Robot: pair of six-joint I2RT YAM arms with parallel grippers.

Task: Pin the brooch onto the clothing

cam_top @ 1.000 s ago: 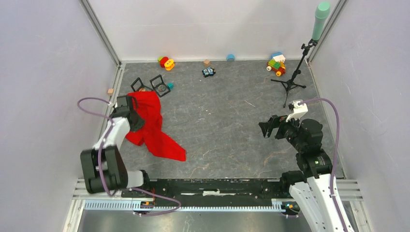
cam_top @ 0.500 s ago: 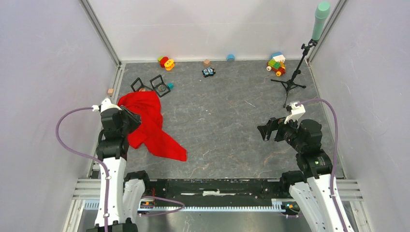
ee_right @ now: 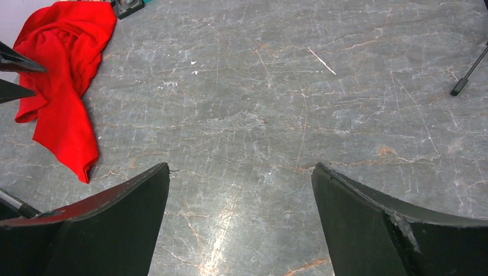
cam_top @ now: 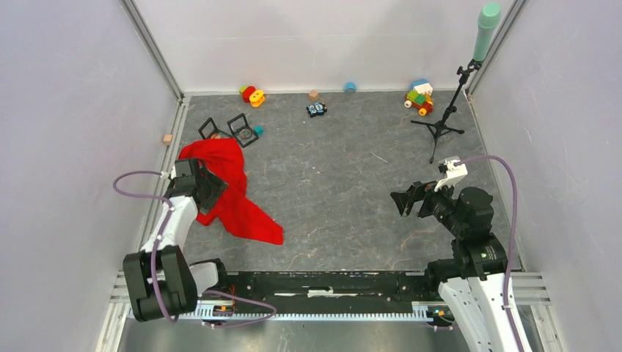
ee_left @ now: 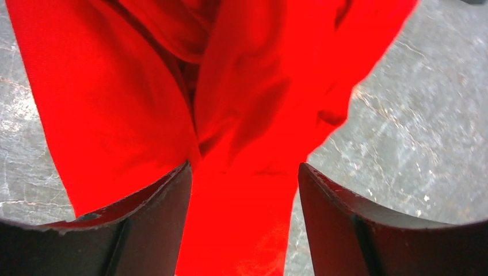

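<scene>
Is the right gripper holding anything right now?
No, the right gripper is open, with only the gray table showing between its fingers.

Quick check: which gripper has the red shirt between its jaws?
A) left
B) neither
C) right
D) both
A: the left wrist view shows the red shirt between the open jaws of the left gripper; the right gripper frames only grey table.

clothing [cam_top: 238, 205] partly under left claw [cam_top: 210, 188], black cases' [cam_top: 243, 129] contents too small to tell
</scene>
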